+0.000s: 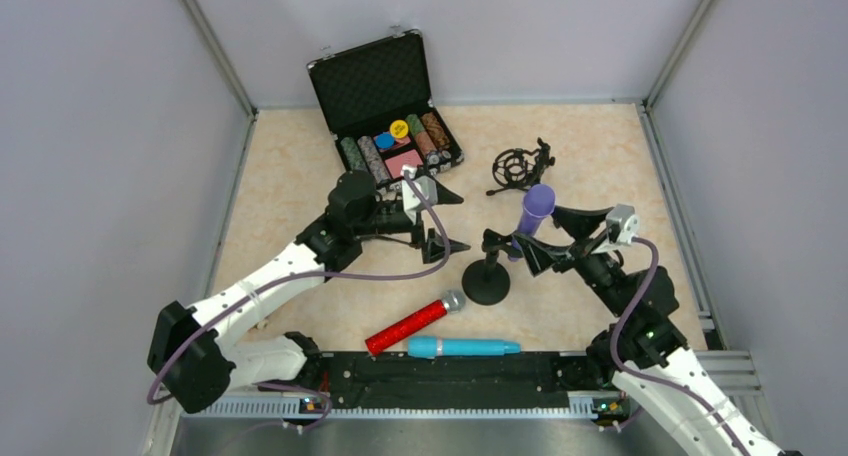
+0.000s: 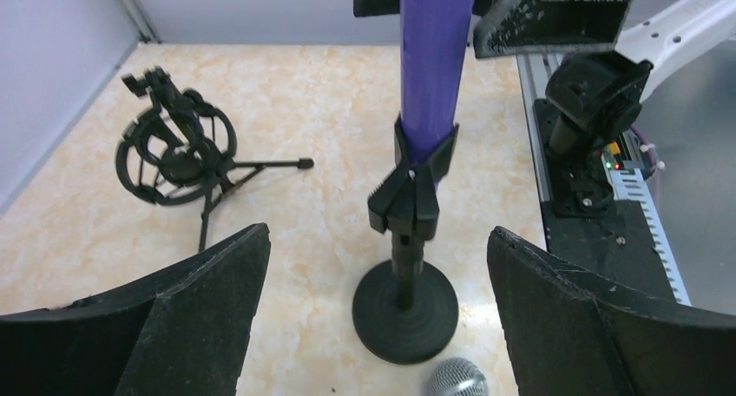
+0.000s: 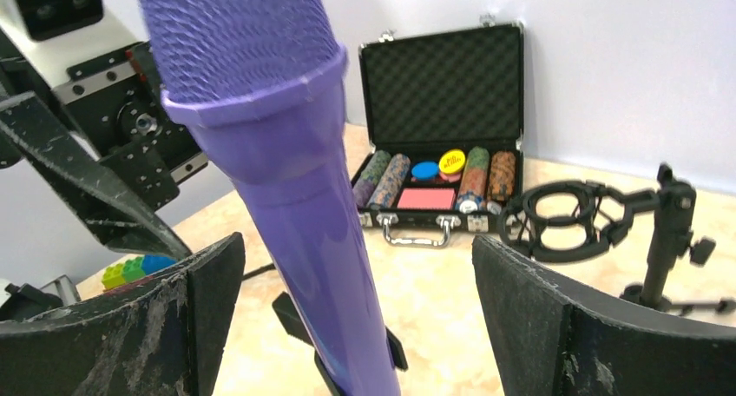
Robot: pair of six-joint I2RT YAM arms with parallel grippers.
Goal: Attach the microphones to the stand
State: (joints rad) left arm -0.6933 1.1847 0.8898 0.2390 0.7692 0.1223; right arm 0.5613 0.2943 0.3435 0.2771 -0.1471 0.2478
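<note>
Purple microphone (image 3: 286,196): one, plain purple all over, the mesh head the same colour as the barrel, which is smooth and narrows slightly toward the tail. It stands head up, near upright, with its lower barrel seated in the clip (image 2: 412,188) of the stand (image 1: 487,276), a short black post on a small round base near the middle of the worktop (image 1: 290,186). Step in hand, as judged: letting go of the seated microphone and getting clear. Right jaws: spread wide, one to each side of the barrel, touching it on neither side. Best drawn straight back along their own line and kept spread, so that no pad brushes the barrel. The base is small and the load sits high, so a sideways nudge could tip the lot or lever the barrel out of the clip. Left jaws: spread wide, pinching nothing, facing the stand from the other side, near enough to steady the post if it rocks. Red microphone (image 1: 410,325): one, glittery, silver mesh head, lying flat toward the front edge, head just beside the stand's base; not yet fitted. Blue microphone (image 1: 462,347): one, light blue, lying flat just in front of the red; not yet fitted. Also present: black ring cradle (image 1: 518,166) on a small tripod, behind the stand; open case (image 1: 385,106) of chips, at the back.
</note>
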